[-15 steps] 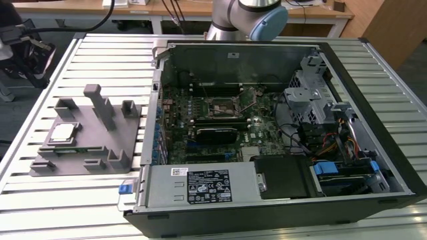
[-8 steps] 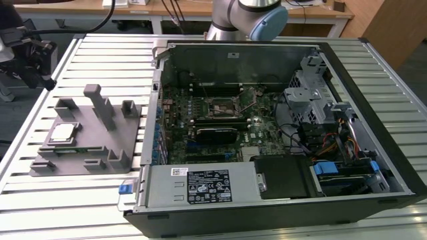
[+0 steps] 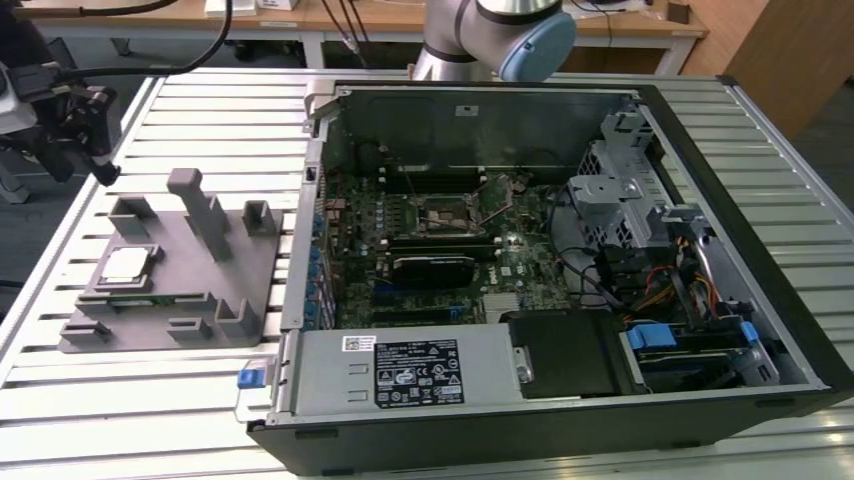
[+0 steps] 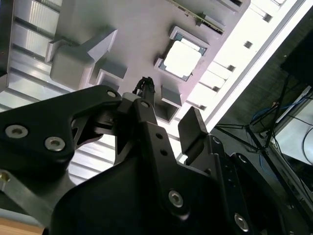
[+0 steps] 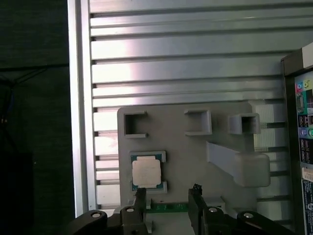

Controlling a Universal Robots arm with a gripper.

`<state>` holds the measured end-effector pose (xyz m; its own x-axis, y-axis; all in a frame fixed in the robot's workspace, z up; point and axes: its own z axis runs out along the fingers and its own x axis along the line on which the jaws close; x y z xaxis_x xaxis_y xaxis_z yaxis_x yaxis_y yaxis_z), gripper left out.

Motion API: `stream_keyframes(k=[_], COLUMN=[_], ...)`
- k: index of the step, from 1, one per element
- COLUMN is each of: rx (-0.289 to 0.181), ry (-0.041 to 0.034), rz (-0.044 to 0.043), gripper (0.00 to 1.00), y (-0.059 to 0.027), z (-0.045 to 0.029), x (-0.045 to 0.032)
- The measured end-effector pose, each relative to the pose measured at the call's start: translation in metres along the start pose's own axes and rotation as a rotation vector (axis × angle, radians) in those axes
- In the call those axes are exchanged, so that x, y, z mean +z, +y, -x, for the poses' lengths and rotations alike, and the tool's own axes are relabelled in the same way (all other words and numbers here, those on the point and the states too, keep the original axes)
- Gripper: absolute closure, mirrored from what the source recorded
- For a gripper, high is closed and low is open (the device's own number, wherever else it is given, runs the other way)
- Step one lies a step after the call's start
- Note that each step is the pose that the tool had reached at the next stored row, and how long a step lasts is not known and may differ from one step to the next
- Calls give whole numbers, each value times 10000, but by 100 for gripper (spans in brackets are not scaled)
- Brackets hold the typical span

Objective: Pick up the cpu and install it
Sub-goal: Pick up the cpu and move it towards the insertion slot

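Black gripper (image 5: 168, 201), its fingers apart and empty, hangs near the cpu (image 5: 146, 172) seated in the grey fixture (image 5: 186, 156), nine o'clock from the computer case (image 3: 534, 440) in the exterior view; light, stiff, probably fragile, best pinched by opposite edges

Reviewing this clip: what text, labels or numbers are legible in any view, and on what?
Nothing is legible.
Large white label on the silver metal box: print too small.
Small white sticker beside it: too small.
Coloured label strip on the computer case: blurred.
cpu top: no readable marking.
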<state>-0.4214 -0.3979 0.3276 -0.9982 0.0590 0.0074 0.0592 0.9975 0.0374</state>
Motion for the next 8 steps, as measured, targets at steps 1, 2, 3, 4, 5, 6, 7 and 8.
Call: stream_keyframes(k=[1, 2, 3, 4, 5, 6, 7, 8], rx=[-84, -174, -261, -329, -383, -419, -447, -472], ry=[17, 35, 51, 58, 60, 63, 66, 66], rz=[-7, -14, -21, -23, -23, -24, -26, -25], gripper=[53, 51, 51, 51, 45, 45, 45, 45], y=[0, 0, -1, -2, -3, -3, -4, -4], z=[0, 1, 1, 0, -3, -8, -15, -21], x=[7, 15, 22, 32, 42, 51, 60, 70])
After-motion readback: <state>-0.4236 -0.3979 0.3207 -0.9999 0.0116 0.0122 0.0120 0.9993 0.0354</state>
